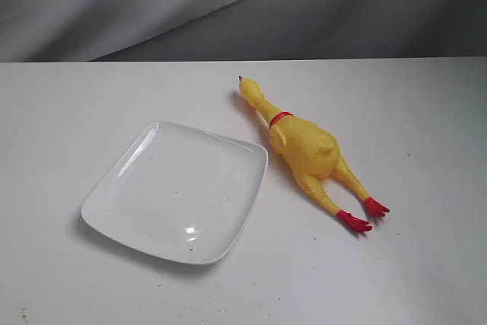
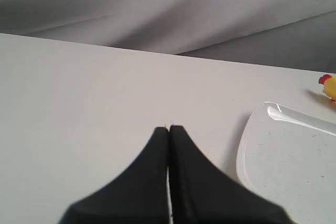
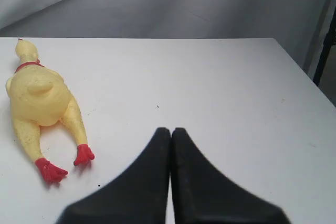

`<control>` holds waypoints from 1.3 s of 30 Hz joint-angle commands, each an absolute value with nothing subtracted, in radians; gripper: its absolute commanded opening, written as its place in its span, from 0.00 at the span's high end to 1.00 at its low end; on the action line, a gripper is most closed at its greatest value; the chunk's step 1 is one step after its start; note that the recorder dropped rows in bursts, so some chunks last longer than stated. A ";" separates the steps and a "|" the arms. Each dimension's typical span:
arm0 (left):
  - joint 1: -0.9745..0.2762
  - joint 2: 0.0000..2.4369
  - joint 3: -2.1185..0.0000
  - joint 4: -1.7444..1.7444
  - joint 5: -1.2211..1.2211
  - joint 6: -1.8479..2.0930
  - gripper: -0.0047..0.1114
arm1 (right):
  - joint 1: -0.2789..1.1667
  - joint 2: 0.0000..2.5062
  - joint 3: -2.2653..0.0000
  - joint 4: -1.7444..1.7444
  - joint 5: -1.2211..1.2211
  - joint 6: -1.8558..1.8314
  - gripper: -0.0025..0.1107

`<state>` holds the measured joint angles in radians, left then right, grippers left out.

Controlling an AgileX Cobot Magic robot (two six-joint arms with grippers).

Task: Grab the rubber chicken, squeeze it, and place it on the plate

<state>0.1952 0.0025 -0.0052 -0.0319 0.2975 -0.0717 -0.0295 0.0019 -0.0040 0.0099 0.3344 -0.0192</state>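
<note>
Lying on a plain white table (image 1: 68, 112), the rubber chicken (image 1: 304, 150) rests just to the right of the plate (image 1: 103, 202) in the exterior view, off the plate and on the bare tabletop. Its long axis runs diagonally. The head, with a small red comb, points toward the far left, and the two red feet point toward the near right. The body is closest to the plate's far right corner, and whether the two touch there cannot be told.

The toy is bright yellow and rubbery, with a thin neck ringed by a red band, a plump rounded body and two thin legs splayed slightly apart. The plate is glossy white, shallow and square, with rounded corners and upturned edges. It sits turned so that one corner faces the viewer, and tiny dark specks dot the tabletop. Grey fabric (image 1: 228, 5) in soft folds hangs behind the table.

Neither arm appears in the exterior view. In the left wrist view, the left gripper (image 2: 168, 128) shows black tapered jaws pressed together on nothing, above bare table beside the plate's edge. In the right wrist view, the right gripper (image 3: 171, 129) is likewise pressed together and empty, near the chicken's feet but apart from them.
</note>
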 commanded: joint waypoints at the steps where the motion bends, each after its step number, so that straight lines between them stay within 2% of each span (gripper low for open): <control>1: 0.198 0.000 0.000 -0.040 0.292 -0.075 0.96 | -0.038 0.000 0.000 0.015 0.332 -0.018 0.98; 10: 0.198 0.000 0.000 -0.040 0.292 -0.075 0.96 | -0.038 0.000 0.000 0.000 0.315 -0.022 0.98; 22: 0.198 0.000 0.000 -0.040 0.292 -0.075 0.96 | -0.038 0.000 0.000 0.000 -0.198 -0.022 0.98; 33: 0.198 0.000 0.000 -0.040 0.292 -0.075 0.96 | -0.038 0.000 0.000 0.000 -0.447 -0.036 0.98; 36: 0.198 0.000 0.000 -0.040 0.292 -0.075 0.96 | -0.038 0.000 0.000 0.000 -0.501 0.088 0.98; 39: 0.198 0.000 0.000 -0.040 0.292 -0.075 0.96 | -0.038 0.000 0.000 0.010 -0.535 0.444 0.98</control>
